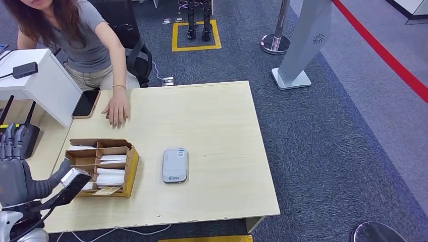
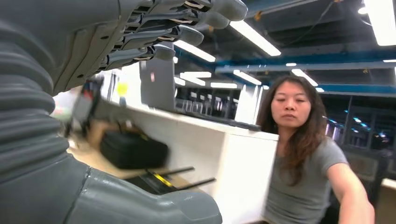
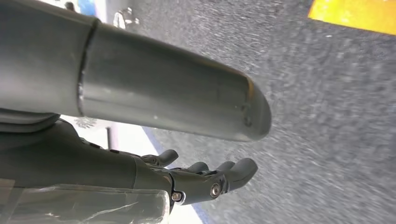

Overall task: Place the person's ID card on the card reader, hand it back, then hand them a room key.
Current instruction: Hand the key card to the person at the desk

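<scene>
1. The left hand (image 1: 17, 171) is raised at the near left corner of the wooden table (image 1: 222, 131), its dark fingers pointing up and spread, the thick thumb stretched toward the cardboard box (image 1: 101, 166). The small white-topped, dark-edged object (image 1: 73, 181) by the thumb is the hand's own wrist camera on its mount. In the left wrist view the fingers (image 2: 177, 23) are extended and apart, with nothing visible between them.
2. The cardboard box stands on the left part of the table, divided into compartments that hold stacked white cards (image 1: 111, 169).
3. A dark phone (image 1: 86, 103) lies at the table's far left edge, just beside a white counter (image 1: 40, 83).
4. The person (image 1: 75, 35) sits behind the far left corner, with one hand (image 1: 117, 108) resting flat on the table just beside the phone.
5. The grey card reader (image 1: 174, 165) lies flat near the table's middle, right of the box and apart from it, with nothing on top.
6. The right hand (image 3: 205, 175) hangs over grey carpet (image 3: 336, 116), fingers loosely extended, holding nothing.
</scene>
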Available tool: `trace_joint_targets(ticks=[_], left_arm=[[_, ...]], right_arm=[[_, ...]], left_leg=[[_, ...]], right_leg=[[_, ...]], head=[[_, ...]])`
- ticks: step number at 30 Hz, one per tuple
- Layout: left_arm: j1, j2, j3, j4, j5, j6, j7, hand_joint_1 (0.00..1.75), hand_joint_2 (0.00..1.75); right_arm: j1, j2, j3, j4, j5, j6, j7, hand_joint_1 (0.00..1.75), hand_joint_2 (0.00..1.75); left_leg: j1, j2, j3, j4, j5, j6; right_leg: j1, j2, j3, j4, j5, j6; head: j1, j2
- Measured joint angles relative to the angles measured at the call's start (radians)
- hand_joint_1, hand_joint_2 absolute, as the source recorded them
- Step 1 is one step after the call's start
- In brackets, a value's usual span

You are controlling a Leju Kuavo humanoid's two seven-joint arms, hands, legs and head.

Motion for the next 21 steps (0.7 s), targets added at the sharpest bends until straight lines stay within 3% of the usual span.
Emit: trace_joint_targets(ticks=[5,13,21], left_arm=[[0.101,0.020,0.002,-0.086,-0.104,0.007,0.058,0.00,1.75],[0.153,0.036,0.003,-0.129,-0.187,-0.011,0.110,0.00,1.75],[0.212,0.081,0.033,-0.139,-0.356,-0.143,0.238,0.00,1.75]], right_arm=[[0.007,0.000,-0.016,0.000,-0.007,0.000,0.009,0.00,0.00],[0.007,0.001,-0.026,0.000,-0.006,-0.003,0.008,0.00,0.00],[0.007,0.003,-0.038,0.000,0.009,-0.012,0.017,0.00,0.00]], left_leg=[[0.000,-0.002,0.000,0.000,0.000,0.000],[0.000,-0.002,0.000,0.000,0.000,0.000],[0.000,-0.002,0.000,0.000,0.000,0.000]], right_leg=[[0.000,-0.002,0.000,0.000,-0.001,0.000],[0.000,-0.002,0.001,0.000,-0.001,0.000],[0.000,-0.002,0.001,0.000,-0.001,0.000]], head=[[0.000,0.000],[0.000,0.000],[0.000,0.000]])
